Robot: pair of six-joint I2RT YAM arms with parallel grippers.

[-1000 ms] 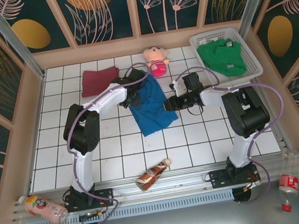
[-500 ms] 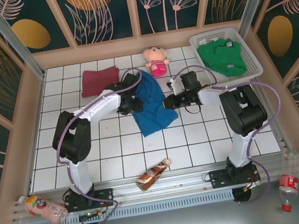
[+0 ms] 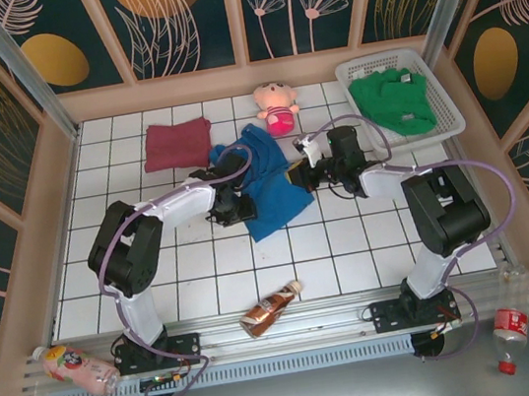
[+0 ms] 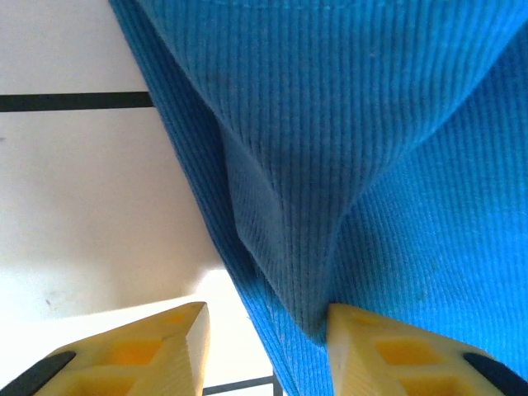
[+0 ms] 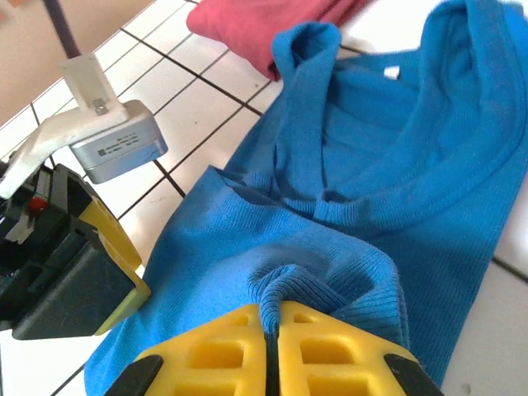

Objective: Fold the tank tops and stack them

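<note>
A: Top view first. Where is the working garment?
B: Blue tank top (image 3: pixel 265 186) lies mid-bench (image 3: pixel 156 274). Its long axis runs from the far edge toward the near edge, with the near end tilted a little to the right. Maroon tank top (image 3: pixel 177 143), apparently folded, lies just beyond it toward the far left corner. Green tank top (image 3: pixel 391 99) sits in the basket (image 3: pixel 451 115) at the far right corner. Plush doll (image 3: pixel 278 106) at the far edge, not ours.

A: Claws relative to it?
B: Left claw (image 3: pixel 234 207) is at the garment's left long edge and right claw (image 3: pixel 298 175) at its right long edge. They face each other across the short axis, each arm nearest its own edge.

A: Left wrist view?
B: Jaws of the left claw (image 4: pixel 264 351) stand partway apart. A fold of blue ribbed cloth drapes down against the inner face of the jaw on the right of the view, and bare bench shows beside the other. Touching, not pinching.

A: Right wrist view?
B: Right claw (image 5: pixel 272 326) is closed tight on a bunched pinch of the blue cloth at its edge, which puckers above the tips. The neck opening lies beyond, toward the maroon one.

A: Judgement?
B: Adjusting step on the blue one, likely spreading it, with the right edge kept at the right. The left claw has yet to close on its edge. Green one not yet folded.
</note>
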